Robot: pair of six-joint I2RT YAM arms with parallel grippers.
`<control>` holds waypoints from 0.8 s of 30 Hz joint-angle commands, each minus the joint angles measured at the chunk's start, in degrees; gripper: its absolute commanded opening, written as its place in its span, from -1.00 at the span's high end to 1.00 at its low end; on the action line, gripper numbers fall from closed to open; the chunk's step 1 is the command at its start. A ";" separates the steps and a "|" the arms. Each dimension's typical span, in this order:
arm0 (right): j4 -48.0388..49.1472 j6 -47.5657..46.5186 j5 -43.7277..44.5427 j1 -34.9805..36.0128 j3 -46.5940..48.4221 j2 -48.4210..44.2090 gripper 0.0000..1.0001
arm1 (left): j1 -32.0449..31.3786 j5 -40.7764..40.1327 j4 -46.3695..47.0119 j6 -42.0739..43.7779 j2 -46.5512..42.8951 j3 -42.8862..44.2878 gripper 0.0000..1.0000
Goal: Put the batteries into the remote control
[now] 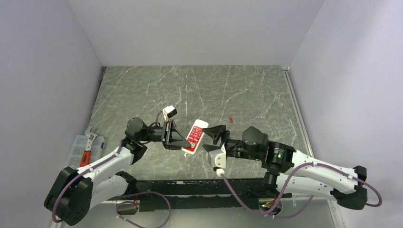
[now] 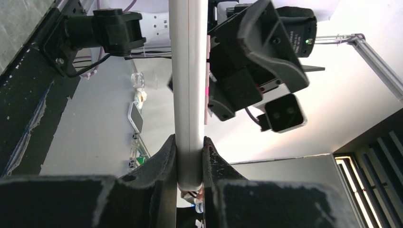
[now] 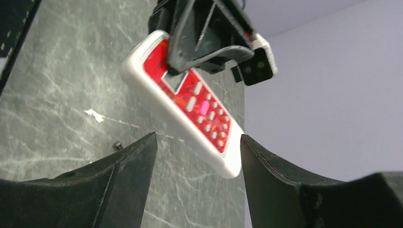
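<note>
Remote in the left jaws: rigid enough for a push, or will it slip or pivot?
The flat white plastic remote control with the red button face looks rigid: it juts straight, unsagging. Probably light, being thin. Its smooth shell is pinched only at one end by the left gripper, so a sideways push may pivot it.

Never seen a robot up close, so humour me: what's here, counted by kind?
Robot arms: 2 (left arm, right arm)
End effectors: 2 (left end effector, right end effector)
Remote control: 1
Clear box of tools: 1
Total: 6
</note>
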 commanded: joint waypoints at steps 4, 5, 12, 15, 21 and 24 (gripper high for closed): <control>-0.09 -8.25 11.40 4.61 1.95 2.03 -0.30 | 0.41 2.15 8.60 -4.32 -0.88 0.11 1.00; 0.95 -9.20 12.66 5.01 1.46 2.13 -0.30 | 0.48 2.22 8.01 -4.20 -1.23 0.21 1.00; 7.27 -13.00 18.54 7.78 -0.25 3.55 -0.28 | 0.56 2.45 2.68 -1.80 -4.15 0.52 1.00; 10.24 -15.88 21.08 8.35 -1.48 4.40 -0.28 | 0.50 2.66 2.44 -1.69 -4.48 0.63 1.00; 15.16 -18.16 21.76 8.85 -2.45 5.41 -0.15 | 0.49 3.05 3.30 -2.23 -4.44 0.44 1.00; 14.99 -18.58 22.08 8.98 -1.96 5.71 -0.08 | 0.49 3.17 2.36 -1.71 -4.76 0.53 1.00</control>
